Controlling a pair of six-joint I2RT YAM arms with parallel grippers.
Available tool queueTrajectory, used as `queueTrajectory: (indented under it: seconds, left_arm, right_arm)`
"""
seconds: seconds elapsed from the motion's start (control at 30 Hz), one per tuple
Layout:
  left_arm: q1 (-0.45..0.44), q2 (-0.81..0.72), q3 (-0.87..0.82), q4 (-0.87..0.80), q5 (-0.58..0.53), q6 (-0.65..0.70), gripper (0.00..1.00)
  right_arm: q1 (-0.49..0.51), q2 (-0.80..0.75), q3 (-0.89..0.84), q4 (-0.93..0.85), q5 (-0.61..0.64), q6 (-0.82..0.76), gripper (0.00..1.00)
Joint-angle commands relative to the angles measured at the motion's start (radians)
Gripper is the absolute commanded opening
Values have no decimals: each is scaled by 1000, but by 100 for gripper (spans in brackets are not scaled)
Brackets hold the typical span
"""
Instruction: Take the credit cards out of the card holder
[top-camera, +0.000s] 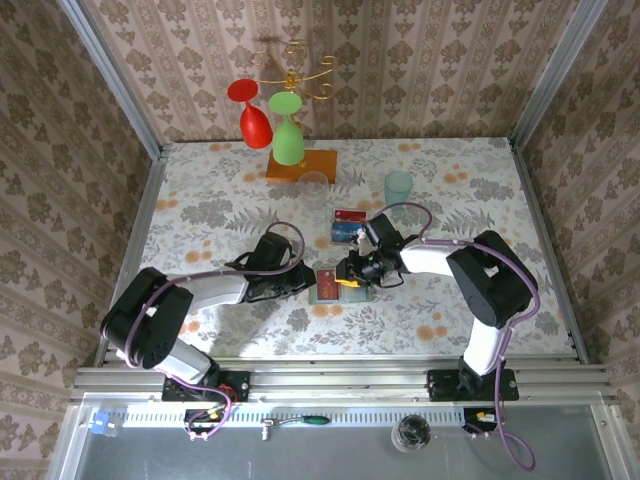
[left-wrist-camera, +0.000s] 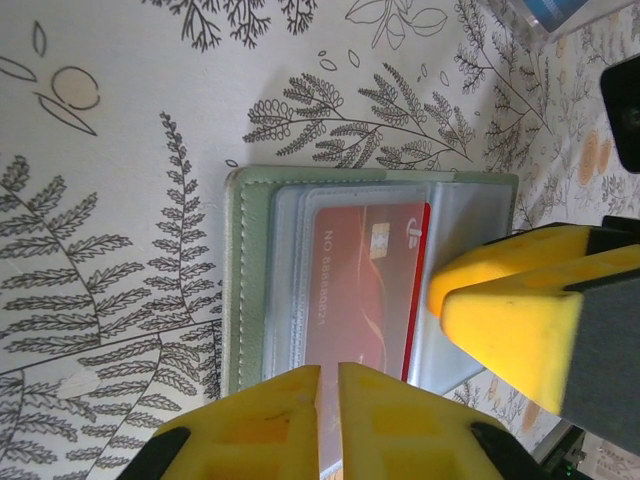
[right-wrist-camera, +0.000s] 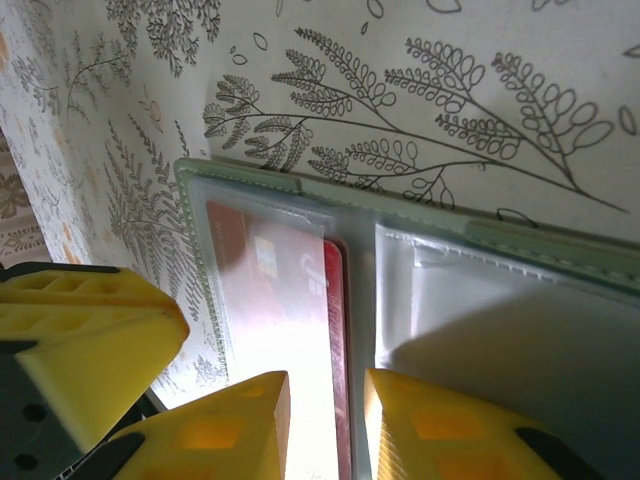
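Card holder (top-camera: 328, 287): open flat on the flowered table (top-camera: 220, 200), middle of the top view, between the two grippers.
Red card (left-wrist-camera: 365, 290): inside the holder's clear pocket, centre of the left wrist view, one long edge beside the fold.
Left gripper (left-wrist-camera: 328, 420): bottom edge of the left wrist view, fingers all but together with only a thin slit, at the end of the red card's pocket; cannot tell whether anything is pinched.
Right gripper (right-wrist-camera: 325, 430): bottom of the right wrist view, fingers apart, one on each side of the red card's edge near the fold, tips down at the clear plastic.
Other red card (top-camera: 350, 214): in a clear plastic case with the blue card, just above the holder in the top view, apart from it.
Blue card (top-camera: 343, 233): flat, just below the other red card, between it and the holder.
Cup (top-camera: 398, 186): pale teal, upright, up and right of the cards in the case.
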Motion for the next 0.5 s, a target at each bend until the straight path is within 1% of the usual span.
queueTrajectory:
  seconds: [0.0, 0.47]
  left_arm:
    - [-6, 21, 3, 30, 16, 16, 11]
    - [-8, 57, 0, 51, 19, 15, 5]
  right_arm:
    - [3, -41, 29, -36, 19, -1, 26]
    - [18, -25, 51, -22, 0, 17, 26]
